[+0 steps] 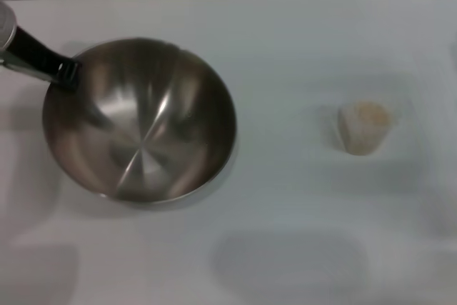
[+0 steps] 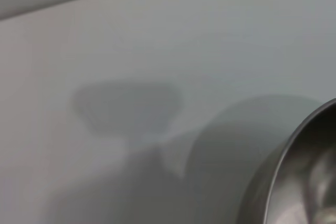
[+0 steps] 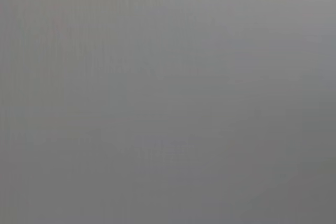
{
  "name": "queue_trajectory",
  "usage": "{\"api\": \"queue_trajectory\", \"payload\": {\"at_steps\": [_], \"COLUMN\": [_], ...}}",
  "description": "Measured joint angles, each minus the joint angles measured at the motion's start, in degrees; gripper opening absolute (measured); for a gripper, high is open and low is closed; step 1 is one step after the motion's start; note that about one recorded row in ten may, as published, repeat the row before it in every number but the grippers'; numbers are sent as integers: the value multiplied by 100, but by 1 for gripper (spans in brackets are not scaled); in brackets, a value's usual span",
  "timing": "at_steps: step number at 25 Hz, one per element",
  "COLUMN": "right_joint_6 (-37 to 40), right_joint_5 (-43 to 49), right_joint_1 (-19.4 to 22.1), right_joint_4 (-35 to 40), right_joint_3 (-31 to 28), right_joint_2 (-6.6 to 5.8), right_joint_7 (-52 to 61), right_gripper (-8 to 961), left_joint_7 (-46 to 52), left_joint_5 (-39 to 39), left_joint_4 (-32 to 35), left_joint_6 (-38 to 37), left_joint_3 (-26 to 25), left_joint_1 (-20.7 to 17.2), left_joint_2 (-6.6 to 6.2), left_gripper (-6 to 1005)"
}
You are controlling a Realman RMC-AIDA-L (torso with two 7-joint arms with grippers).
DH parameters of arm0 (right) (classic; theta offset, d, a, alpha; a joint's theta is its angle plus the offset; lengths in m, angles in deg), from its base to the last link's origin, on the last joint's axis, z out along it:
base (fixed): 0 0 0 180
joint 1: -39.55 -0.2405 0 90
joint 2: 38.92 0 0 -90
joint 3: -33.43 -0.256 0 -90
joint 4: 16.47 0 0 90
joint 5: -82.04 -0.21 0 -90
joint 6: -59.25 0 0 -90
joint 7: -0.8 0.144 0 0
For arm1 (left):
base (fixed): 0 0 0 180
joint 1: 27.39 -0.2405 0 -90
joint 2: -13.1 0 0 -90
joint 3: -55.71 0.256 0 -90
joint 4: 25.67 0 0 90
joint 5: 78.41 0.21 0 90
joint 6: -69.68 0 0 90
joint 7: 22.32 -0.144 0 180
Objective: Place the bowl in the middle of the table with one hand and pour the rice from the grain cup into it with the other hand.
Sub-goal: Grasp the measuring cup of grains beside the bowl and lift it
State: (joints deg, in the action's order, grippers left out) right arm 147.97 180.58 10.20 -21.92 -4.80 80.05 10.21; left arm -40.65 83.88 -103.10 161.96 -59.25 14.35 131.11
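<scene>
Head view: left gripper (image 1: 68, 71) clamped on bowl (image 1: 139, 121) rim; grain cup (image 1: 364, 128) unlabelled.

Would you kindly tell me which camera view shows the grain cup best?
The head view: the grain cup stands in full sight on the table, rice inside. The left wrist view shows only the bowl's rim; the right wrist view shows nothing of the cup.
</scene>
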Motion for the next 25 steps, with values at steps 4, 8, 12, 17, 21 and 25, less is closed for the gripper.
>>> {"api": "queue_trajectory", "payload": {"at_steps": [4,8,12,17,21,25], "right_joint_6": [-3,-7,-14,-14,-14,-14], "right_joint_5": [-8,-15,-18,-20,-20,-11], "right_joint_1": [23,37,49,61,79,95], "right_joint_4": [0,0,0,0,0,0], "right_joint_3": [0,0,0,15,23,26], "right_joint_2": [4,4,4,4,4,4], "right_joint_7": [0,-1,-1,0,-1,-1], "right_gripper": [763,763,763,763,763,763], "left_joint_7": [-47,-50,-75,-119,-170,-193], "left_joint_5": [-77,-296,-486,-657,-809,-913], "left_joint_4": [5,24,78,366,676,923], "left_joint_6": [15,14,-21,-128,-278,-422], "left_joint_3": [9,31,41,77,225,308], "left_joint_1": [179,318,437,641,792,917], "left_joint_2": [15,15,9,20,29,42], "left_gripper": [41,46,51,57,62,67]}}
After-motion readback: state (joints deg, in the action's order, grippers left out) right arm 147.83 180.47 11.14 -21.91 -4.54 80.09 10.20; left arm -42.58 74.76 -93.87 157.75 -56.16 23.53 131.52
